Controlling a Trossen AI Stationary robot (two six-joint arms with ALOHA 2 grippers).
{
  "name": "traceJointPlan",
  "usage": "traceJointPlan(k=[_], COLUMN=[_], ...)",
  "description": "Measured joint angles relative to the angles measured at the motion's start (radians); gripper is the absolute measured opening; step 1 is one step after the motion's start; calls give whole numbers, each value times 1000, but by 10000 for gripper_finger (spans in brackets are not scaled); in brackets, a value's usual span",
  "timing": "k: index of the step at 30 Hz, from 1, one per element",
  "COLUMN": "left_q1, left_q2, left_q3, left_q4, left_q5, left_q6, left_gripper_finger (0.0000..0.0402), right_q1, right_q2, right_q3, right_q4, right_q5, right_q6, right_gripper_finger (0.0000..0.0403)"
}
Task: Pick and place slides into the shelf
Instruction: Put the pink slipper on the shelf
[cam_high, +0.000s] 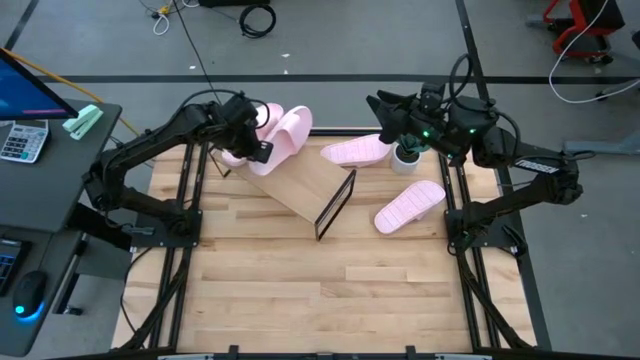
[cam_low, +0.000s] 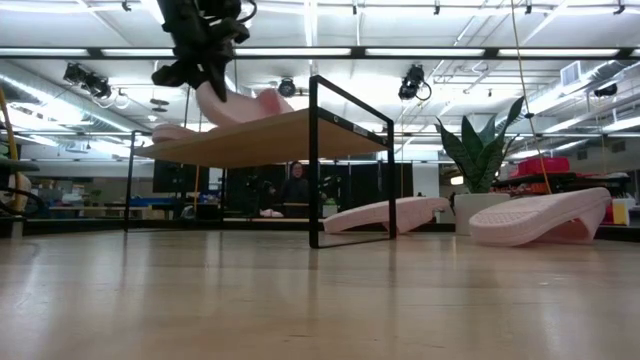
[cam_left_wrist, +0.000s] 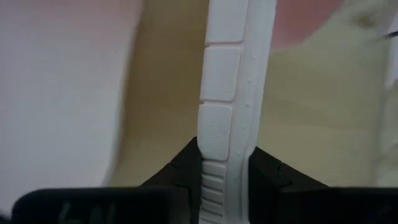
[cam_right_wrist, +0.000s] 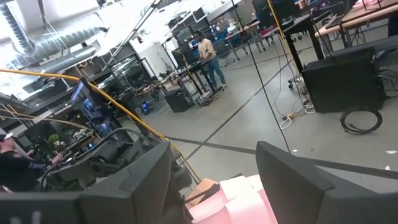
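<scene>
The left jaws (cam_high: 252, 143) grip a slide (cam_left_wrist: 227, 93) by its sole edge over the far-left end of the shelf (cam_high: 300, 180), apparently to set it beside another slide (cam_high: 290, 130), while the right jaws (cam_high: 385, 108) wait open, raised above the desk's (cam_high: 300, 290) far right.

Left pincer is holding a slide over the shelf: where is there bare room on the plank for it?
The shelf plank is bare from the middle to its near wire end. Its far end is crowded: slides and the left pincer with its slide.
</scene>
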Motion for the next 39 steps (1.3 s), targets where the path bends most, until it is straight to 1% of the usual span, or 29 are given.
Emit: traceJointPlan(k=[4,9,11,14,18,24,31,33,39], left_q1=[-6,-38,-50,-62,-64,-64,-64,-64,-64], left_q2=[0,12,11,11,11,11,11,11,11], left_q3=[0,0,0,0,0,0,0,0,0], left_q4=[8,-8,-6,-6,-26,-35,-44,-51,-65], left_q5=[11,5,-11,-40,-57,-68,-71,-71,-71], left_q6=[-11,-25,-27,-29,-32,-31,-29,-29,-28], left_gripper_finger=[75,92,92,82,76,95,79,84,118], right_q1=[0,0,0,0,0,0,0,0,0], right_q2=[0,0,0,0,0,0,0,0,0], right_q3=[0,0,0,0,0,0,0,0,0], right_q4=[0,0,-1,-6,-5,-5,-5,-5,-5], right_q5=[0,0,0,0,0,0,0,0,0], right_q6=[0,0,0,0,-1,-2,-3,-3,-3], right_gripper_finger=[241,240,240,240,240,238,238,237,237])
